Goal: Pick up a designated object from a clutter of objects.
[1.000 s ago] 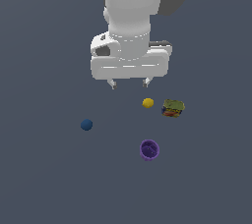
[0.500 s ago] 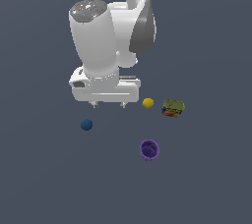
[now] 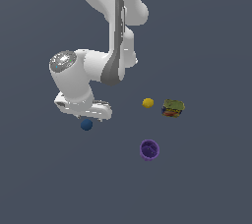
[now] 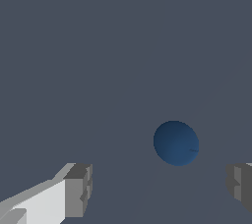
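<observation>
Your tool (image 4: 157, 188) is hanging wide, its two grey fingertips (image 4: 78, 188) standing well apart with nothing between them. It is hovering just over the dark blue ball (image 3: 86, 125); in the wrist view that ball (image 4: 176, 143) is lying ahead of the gap between the fingertips, nearer one of them, and touching neither. In the exterior view the white hand is covering the ball's upper edge, so you are seeing the fingertips clearly only from the wrist camera. The ball is resting on the plain grey floor (image 3: 49, 179), whose edges are lying outside both views. Well apart from it, toward the exterior view's right, the yellow ball (image 3: 147, 102) is sitting beside the greenish box (image 3: 173, 108), with the purple cup (image 3: 149, 149) lying below them in the picture.
</observation>
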Available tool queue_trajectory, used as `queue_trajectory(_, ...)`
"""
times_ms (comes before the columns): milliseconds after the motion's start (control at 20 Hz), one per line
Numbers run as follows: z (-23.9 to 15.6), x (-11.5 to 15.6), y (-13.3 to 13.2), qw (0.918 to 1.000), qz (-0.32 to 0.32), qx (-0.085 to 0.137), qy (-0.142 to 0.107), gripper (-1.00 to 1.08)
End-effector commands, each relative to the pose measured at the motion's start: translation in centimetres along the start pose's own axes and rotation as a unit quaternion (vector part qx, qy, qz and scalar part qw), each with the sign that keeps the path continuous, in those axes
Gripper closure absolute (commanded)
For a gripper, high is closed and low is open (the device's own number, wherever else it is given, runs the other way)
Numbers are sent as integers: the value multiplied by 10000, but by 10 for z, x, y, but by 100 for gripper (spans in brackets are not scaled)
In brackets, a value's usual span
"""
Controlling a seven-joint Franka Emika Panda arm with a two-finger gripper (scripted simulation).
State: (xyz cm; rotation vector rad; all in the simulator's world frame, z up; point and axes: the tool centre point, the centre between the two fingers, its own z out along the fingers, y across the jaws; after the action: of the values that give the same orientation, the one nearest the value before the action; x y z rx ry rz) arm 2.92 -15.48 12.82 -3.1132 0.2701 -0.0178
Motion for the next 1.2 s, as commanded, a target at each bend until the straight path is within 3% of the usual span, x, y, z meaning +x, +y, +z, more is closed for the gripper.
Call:
queue_trajectory(0, 19, -3, 17, 9999, 102, -33, -13, -92)
queue_trajectory(350, 45, -11, 43, 9996, 250, -86, -45, -92)
queue_trajectory(700, 50, -11, 43, 9996, 253, -85, -52, -92)
queue_trajectory(1150, 90, -13, 44, 9996, 259, -88, -49, -92)
